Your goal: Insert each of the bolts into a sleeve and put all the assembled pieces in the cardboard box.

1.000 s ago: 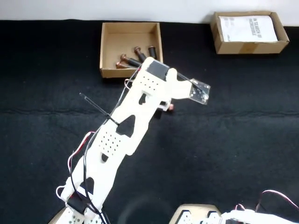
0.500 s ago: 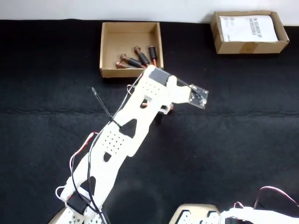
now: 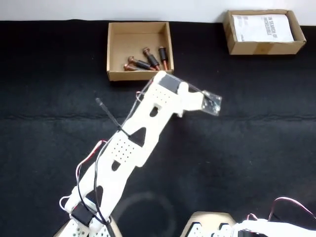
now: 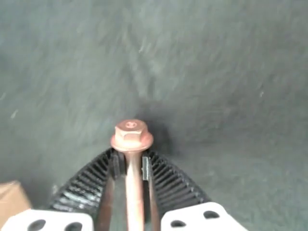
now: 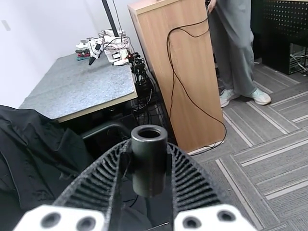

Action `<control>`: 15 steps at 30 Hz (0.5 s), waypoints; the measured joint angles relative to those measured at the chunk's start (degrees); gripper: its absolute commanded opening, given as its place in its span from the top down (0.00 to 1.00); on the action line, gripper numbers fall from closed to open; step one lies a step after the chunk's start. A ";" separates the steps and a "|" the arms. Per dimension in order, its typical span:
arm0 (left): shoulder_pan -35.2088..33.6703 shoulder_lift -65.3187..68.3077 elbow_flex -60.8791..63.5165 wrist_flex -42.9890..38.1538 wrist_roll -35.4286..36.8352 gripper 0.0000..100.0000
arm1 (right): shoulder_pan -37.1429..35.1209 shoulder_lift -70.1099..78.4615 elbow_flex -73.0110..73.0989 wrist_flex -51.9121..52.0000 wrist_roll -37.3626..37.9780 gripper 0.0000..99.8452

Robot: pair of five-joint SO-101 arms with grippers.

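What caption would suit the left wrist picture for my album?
Left gripper shut on a copper bolt, over the dark cloth.

Black tablecloth (image 3: 247,148), wooden cabinet (image 5: 178,72), grey carpet (image 5: 269,159)

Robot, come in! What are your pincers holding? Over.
Left pincer shut on bolt. Right pincer shut on sleeve. Assembled pieces in cardboard box.

We're seeing a black-clothed table (image 3: 247,148) carrying two open boxes along its far edge: cardboard box (image 3: 129,43) centre-left, second cardboard box (image 3: 261,48) sitting far right.
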 measured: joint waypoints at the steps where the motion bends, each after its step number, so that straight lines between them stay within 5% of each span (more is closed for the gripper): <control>1: -0.26 0.00 -2.46 1.76 0.26 0.99 | 0.00 0.00 0.00 0.00 0.00 0.99; 6: 0.00 -1.32 -6.24 4.75 1.85 0.99 | -0.35 0.00 0.00 0.00 0.00 0.99; 15: -0.09 -13.36 -6.24 5.01 25.23 0.99 | -9.49 0.00 -1.14 15.74 0.00 0.99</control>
